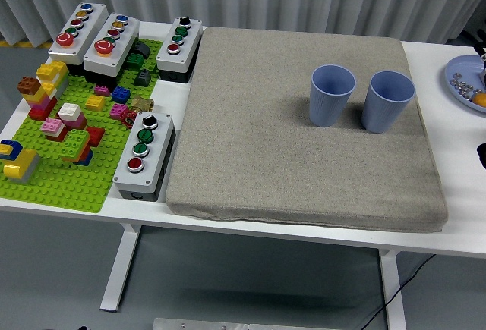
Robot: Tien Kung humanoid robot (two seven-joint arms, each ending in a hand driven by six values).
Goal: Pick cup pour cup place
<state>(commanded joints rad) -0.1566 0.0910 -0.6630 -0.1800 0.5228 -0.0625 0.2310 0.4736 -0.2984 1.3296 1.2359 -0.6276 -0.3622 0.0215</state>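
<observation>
Two light blue cups stand upright side by side on the grey mat, toward its far right: the left cup and the right cup. They are a small gap apart and I cannot see inside them. Only a black sliver of my right hand shows at the picture's right edge, well clear of the cups. My left hand is out of view.
A blue plate with small metal bits and an orange piece sits at the far right edge. A green brick baseplate with loose bricks and several button boxes fill the table's left side.
</observation>
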